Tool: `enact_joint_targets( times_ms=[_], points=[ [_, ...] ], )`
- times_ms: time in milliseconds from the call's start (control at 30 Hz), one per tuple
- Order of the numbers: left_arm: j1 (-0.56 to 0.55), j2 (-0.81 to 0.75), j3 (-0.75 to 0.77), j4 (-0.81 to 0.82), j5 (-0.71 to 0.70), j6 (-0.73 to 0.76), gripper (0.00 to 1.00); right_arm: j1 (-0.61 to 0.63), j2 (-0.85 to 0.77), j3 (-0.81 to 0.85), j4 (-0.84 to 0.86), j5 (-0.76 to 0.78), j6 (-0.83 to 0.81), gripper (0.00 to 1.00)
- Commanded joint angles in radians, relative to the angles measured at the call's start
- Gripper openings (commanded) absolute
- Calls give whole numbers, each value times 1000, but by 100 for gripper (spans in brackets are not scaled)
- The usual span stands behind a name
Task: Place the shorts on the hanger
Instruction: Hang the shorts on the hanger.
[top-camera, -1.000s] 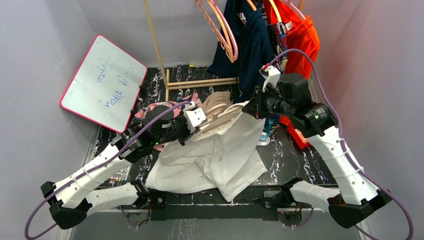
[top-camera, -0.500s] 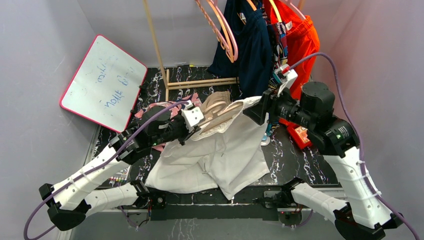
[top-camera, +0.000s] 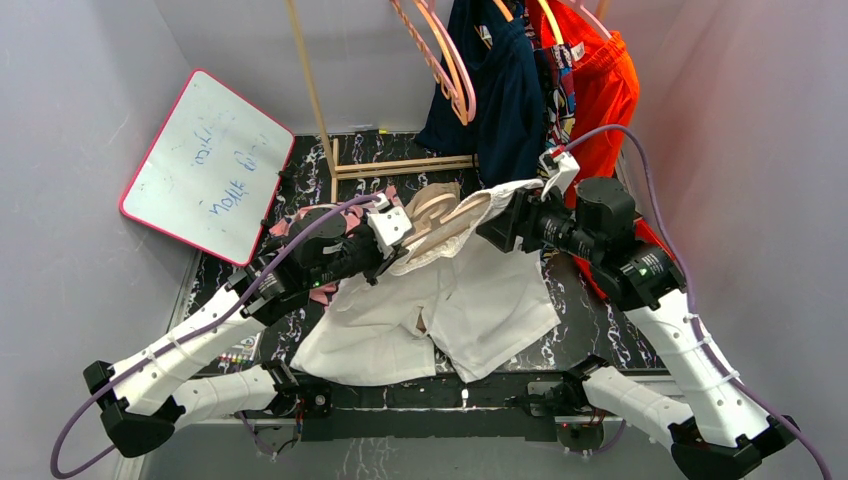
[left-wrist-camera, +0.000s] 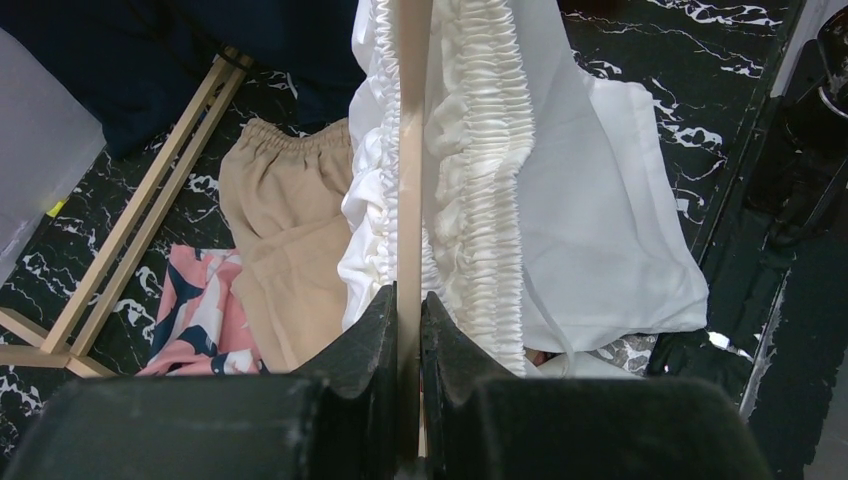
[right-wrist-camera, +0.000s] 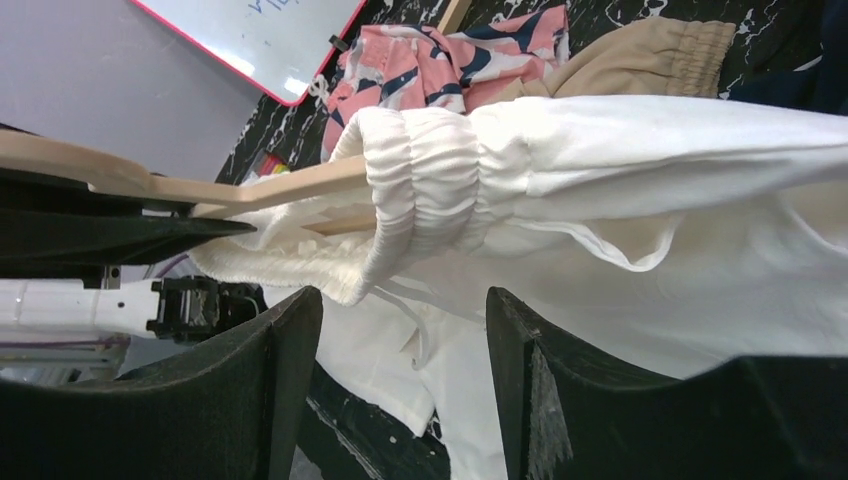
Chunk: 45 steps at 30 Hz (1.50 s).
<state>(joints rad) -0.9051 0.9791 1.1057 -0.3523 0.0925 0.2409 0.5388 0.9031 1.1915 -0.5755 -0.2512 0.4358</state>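
Black, white-veined tabletop (top-camera: 592, 345) is carrying the work, with plain grey panels walling it in. Left gripper (left-wrist-camera: 408, 300) is clamping its jaws tight on the thin edge of the smooth pale wood hanger (left-wrist-camera: 410, 150), whose arm is running inside the gathered, ribbed elastic waistband of the white shorts (left-wrist-camera: 480, 150). The right gripper (right-wrist-camera: 402, 300) is holding its black fingers wide apart, gripping nothing, just short of that waistband. Soft fabric legs are draping from the hanger onto the table, while crumpled tan shorts (left-wrist-camera: 285, 220) and a pink navy-patterned garment (left-wrist-camera: 200, 310) are lying behind, beside the wooden rack foot (left-wrist-camera: 140, 210).
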Motion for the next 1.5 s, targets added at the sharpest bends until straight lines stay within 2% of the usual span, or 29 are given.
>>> enact_joint_targets(
  times_ms=[0,167,400,533,633,800,967,1000,1100,1133,1167,1300,1467],
  points=[
    [4,-16,26,87,2,-17,0,4,-12,-5,153,92,79,68],
    [4,-21,20,87,9,-22,0,4,-3,-35,217,135,118,61],
    [4,-26,14,87,7,-21,0,3,34,-28,237,86,135,52],
    [4,-25,8,87,9,-21,0,3,40,-26,229,99,138,43],
    [4,-23,8,88,10,-21,0,4,41,-28,224,110,140,31],
    [5,-29,8,87,7,-17,0,4,23,-27,244,102,132,0],
    [4,-36,13,85,7,-13,0,4,-4,-7,273,15,75,0],
    [5,-37,13,83,7,-14,0,3,-6,4,254,0,51,4],
    [3,-50,10,71,16,-15,0,3,-34,31,178,-7,-55,46],
    [4,-56,8,66,25,-14,0,3,-52,34,154,-4,-87,54],
    [4,-63,7,60,41,-14,0,3,-75,35,134,3,-121,59],
    [4,-95,-13,27,168,-4,0,3,-183,21,128,-5,-191,66],
    [4,-119,-37,-10,520,-24,0,3,-253,44,180,-209,-274,65]
  ],
)
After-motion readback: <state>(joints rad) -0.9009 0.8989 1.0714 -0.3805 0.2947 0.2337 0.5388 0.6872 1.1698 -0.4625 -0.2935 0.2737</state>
